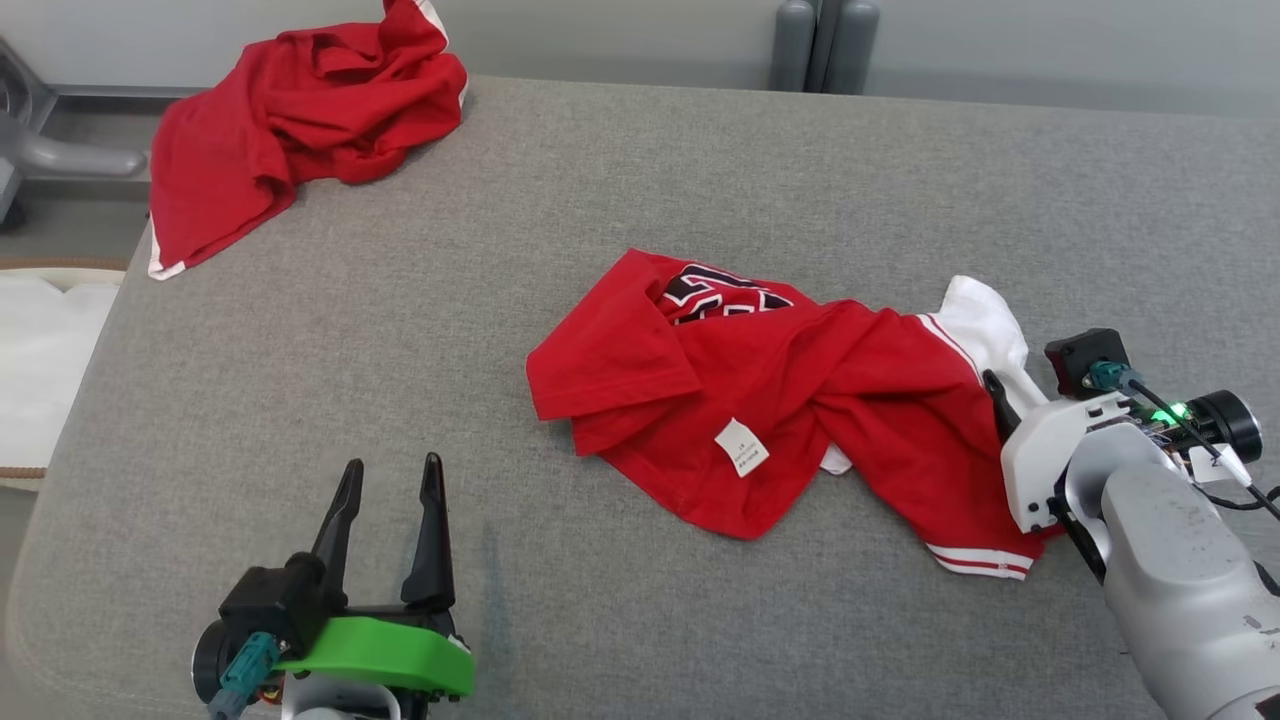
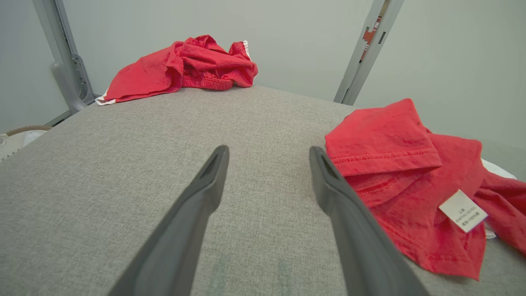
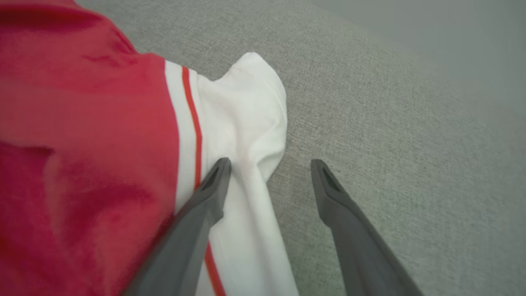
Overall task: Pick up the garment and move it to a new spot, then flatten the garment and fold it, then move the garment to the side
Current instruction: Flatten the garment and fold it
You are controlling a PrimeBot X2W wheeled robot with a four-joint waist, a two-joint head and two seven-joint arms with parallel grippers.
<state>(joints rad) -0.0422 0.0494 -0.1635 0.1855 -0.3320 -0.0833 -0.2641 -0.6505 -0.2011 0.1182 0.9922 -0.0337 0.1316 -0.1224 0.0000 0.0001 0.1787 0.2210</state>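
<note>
Down at table level with fingers spread, my right end effector (image 3: 271, 162) straddles the white edge of the red garment (image 1: 780, 400), which lies crumpled mid-bench (image 1: 600, 150). My left end effector (image 1: 392, 462), likewise spread and empty, sits near the garment, not touching it.

Bright, soft, even light. The crumpled red cloth garment (image 1: 800, 400) casts only a thin, faint shadow on the grey woven-fabric desk (image 1: 500, 200). The right wrist view is blurred; the left wrist view bows at its edges.
</note>
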